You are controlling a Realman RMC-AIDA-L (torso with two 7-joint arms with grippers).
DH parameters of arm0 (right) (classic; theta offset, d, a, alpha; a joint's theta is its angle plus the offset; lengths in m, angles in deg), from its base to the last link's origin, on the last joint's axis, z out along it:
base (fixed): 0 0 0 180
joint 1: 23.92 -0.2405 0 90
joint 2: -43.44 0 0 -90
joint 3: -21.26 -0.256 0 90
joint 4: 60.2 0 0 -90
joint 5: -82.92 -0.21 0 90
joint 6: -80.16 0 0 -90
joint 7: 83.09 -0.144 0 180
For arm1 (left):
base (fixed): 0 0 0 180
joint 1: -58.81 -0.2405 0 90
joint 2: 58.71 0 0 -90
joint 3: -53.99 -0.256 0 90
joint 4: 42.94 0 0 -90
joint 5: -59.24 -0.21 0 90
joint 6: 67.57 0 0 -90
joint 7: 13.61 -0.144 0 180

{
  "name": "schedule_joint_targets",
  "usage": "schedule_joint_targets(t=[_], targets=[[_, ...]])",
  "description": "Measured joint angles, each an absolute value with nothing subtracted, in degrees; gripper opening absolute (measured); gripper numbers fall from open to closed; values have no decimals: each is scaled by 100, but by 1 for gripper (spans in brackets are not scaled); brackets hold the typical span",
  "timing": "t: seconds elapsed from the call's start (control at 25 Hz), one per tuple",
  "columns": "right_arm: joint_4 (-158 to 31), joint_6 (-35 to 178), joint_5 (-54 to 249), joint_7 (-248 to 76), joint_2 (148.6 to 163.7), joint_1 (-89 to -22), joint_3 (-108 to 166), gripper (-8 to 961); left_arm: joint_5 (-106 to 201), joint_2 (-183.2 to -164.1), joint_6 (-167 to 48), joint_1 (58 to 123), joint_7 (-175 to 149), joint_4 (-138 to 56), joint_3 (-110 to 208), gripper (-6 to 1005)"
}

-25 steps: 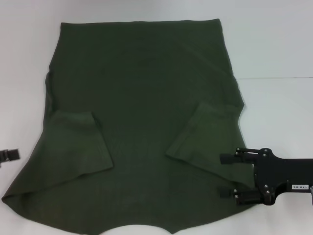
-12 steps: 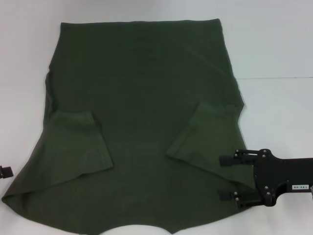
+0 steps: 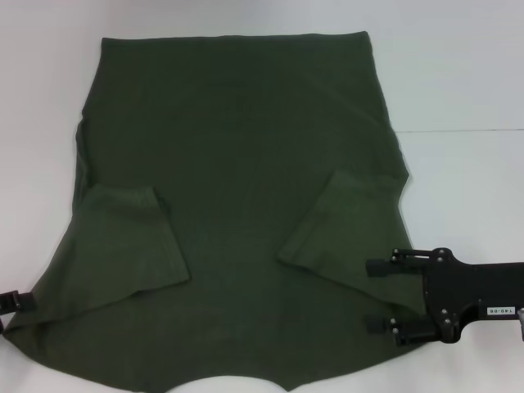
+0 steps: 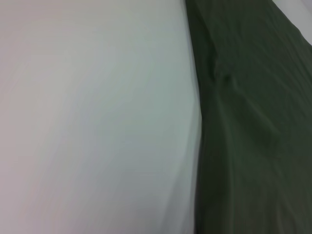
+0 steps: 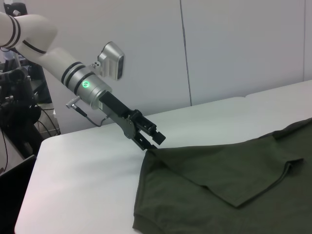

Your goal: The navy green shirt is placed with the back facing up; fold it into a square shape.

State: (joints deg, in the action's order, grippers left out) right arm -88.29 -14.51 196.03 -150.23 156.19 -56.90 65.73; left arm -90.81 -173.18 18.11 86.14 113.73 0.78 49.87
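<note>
- The navy green shirt (image 3: 237, 205) lay spread flat, plain side up, across the middle of the white tabletop (image 3: 458, 74), both short sleeves folded inward.
- The right gripper (image 3: 383, 296) hovered at the shirt's 4 o'clock edge, fingers spread.
- The left gripper (image 5: 155, 140) touched the shirt's 8 o'clock corner; I cannot tell whether it was pinching.

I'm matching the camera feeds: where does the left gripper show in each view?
Head view: left gripper at the lower left edge, at the navy green shirt's shoulder corner.
Left wrist view: not in it; only shirt and table.
Right wrist view: centre, tip at the shirt's corner.
Shared landmark: the shirt's left edge.
</note>
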Motion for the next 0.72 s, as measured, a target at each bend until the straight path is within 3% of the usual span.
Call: schedule_joint_targets(t=[0.72], targets=[[-8823, -1422, 19602, -15041, 15617, -5723, 6573, 863, -9276, -17296, 1882, 8722, 11570, -109, 4913, 888]])
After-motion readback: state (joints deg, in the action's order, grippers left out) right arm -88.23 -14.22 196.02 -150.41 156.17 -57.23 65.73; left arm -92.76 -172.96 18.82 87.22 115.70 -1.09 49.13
